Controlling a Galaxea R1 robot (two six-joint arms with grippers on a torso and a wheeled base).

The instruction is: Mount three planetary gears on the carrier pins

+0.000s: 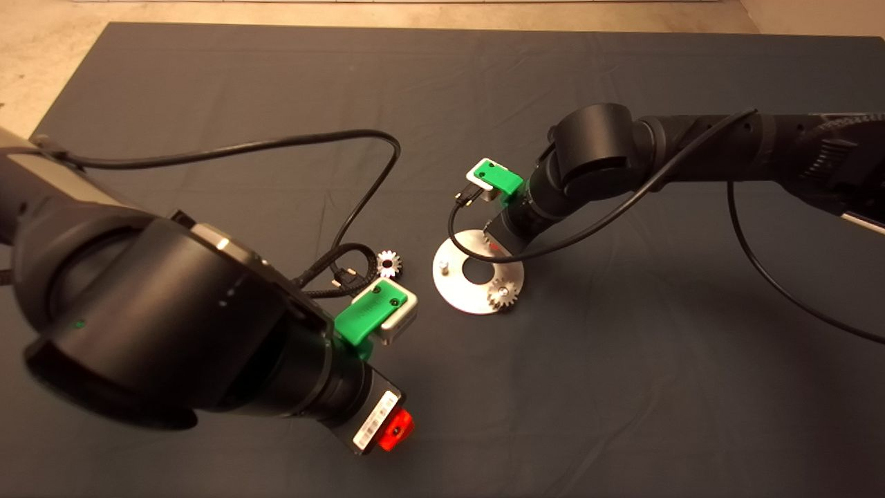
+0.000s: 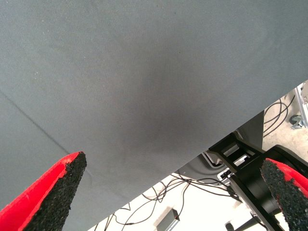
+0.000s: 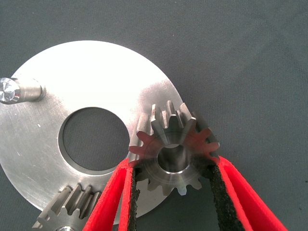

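One gear (image 1: 503, 293) sits on its pin on the carrier disc (image 1: 456, 290); a second is pinched between the right gripper's (image 3: 174, 185) fingers over the disc's far edge, its bore showing. The pin under it is hidden, so the trick now, I'd say, is to keep the gear flat, centre the bore, and lower without forcing. One bare pin (image 3: 19, 90) waits. The third gear (image 1: 388, 263) lies on the mat (image 1: 622, 387) beside the disc. The left gripper (image 2: 173, 192) hangs spread wide, idle, over the mat's near edge.

A dark mat (image 1: 442, 104) is covering the desk — pale floor (image 1: 41, 55) is showing beyond its far-left corner.
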